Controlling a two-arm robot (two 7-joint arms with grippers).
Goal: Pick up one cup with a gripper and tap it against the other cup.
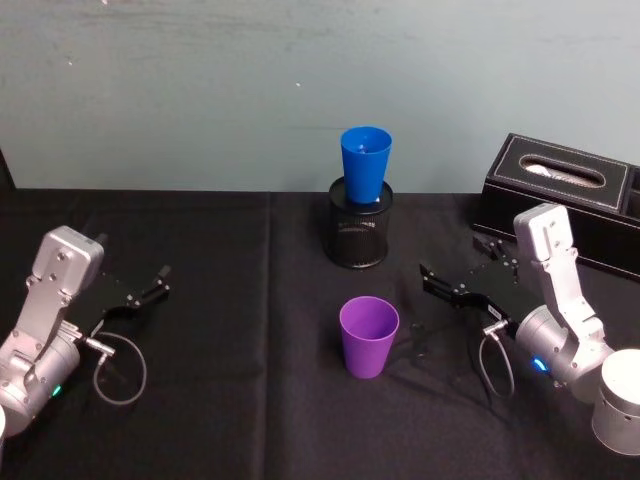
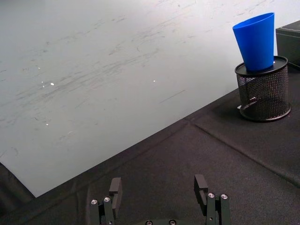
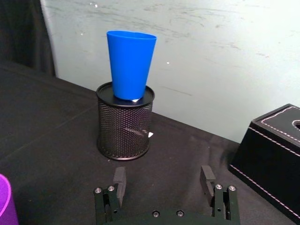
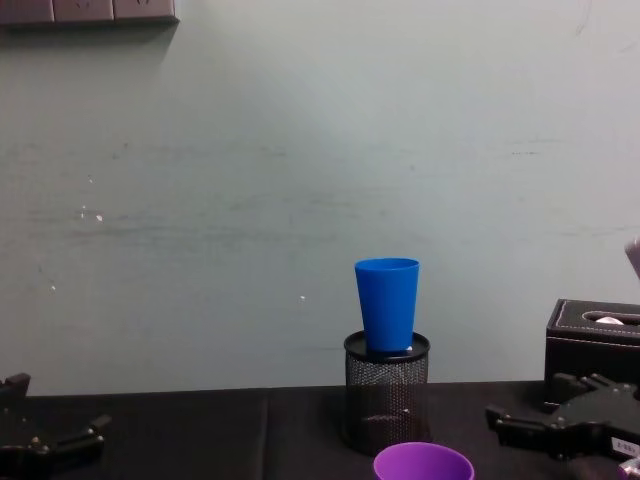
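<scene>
Across the left half of the head view the black-clothed surface [image 1: 220, 330] lies bare between the left gripper [image 1: 158, 281] at the left edge and the purple cup [image 1: 368, 337] at lower centre. Behind the purple cup, with a strip of open cloth between, stands the black mesh pen holder [image 1: 360, 235] with the blue cup [image 1: 365, 165] upright on its top. At upper right a black tissue box [image 1: 560, 195] blocks the back corner. The right gripper [image 1: 432, 280], jaws apart, sits just right of the purple cup, a narrow gap between.

The purple cup [image 1: 368, 336] is plain, the blue cup [image 1: 365, 163] plain too; the pen holder [image 1: 359, 234] is black mesh, the tablecloth [image 1: 230, 390] black.
</scene>
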